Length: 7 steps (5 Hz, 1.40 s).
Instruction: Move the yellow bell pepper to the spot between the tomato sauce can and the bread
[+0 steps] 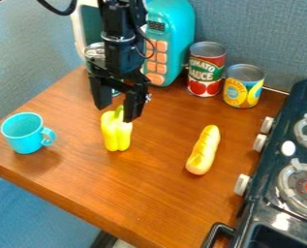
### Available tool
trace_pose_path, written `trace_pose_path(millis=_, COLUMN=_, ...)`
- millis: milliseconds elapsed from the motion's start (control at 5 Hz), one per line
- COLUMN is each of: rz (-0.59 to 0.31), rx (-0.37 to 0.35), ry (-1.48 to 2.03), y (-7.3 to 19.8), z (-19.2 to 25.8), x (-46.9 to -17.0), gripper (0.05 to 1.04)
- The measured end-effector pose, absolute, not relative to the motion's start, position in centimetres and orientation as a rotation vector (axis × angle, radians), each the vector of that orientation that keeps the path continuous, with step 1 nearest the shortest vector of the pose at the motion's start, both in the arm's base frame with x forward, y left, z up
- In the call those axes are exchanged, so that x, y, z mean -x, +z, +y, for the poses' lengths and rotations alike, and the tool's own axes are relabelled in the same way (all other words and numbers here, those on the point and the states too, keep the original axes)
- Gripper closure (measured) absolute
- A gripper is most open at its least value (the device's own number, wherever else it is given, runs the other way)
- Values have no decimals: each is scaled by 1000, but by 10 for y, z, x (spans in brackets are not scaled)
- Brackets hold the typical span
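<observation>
The near edge of the table (116, 186) slants well short of the pepper (116, 133). To the pepper's right and farther off stands the stove (262, 188). Between the two, a little nearer the camera than the pepper, lies the bun (204, 149), its long axis tilted, with bare wood on the pepper's side. Left of the pepper is the mug (23, 131), upright, its handle toward the pepper. The pepper's long axis runs from its lobed near end to its stem, right by the hand (117, 114). The hand hangs at that stem end, its fingers spread apart, with no firm hold visible; whether they touch the pepper, one cannot tell. Beyond the pepper, to the right, stand the red can (206, 70) and yellow can (243, 87); behind it is the microwave (176, 29).
</observation>
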<state>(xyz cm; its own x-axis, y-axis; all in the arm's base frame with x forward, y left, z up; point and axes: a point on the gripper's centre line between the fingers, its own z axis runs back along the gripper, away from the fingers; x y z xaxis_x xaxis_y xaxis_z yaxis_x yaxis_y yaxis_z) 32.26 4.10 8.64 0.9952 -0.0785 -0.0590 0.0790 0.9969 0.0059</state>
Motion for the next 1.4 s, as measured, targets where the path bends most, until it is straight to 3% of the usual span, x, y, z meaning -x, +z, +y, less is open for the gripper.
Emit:
trace_pose_path(millis=400, rz=86, rx=-26, ry=-75, y=81, z=45, x=-328, gripper=139)
trace_pose_path(millis=800, rz=84, rx=-23, ry=-82, y=77, z=45, x=-330, gripper=714)
trace_pose_path(millis=1000, rz=84, rx=-20, ry=-82, y=77, z=44, x=-330, gripper=912)
trace_pose_path(millis=1400, rz=70, rx=-26, ry=-68, y=77, z=45, x=-332, gripper=981)
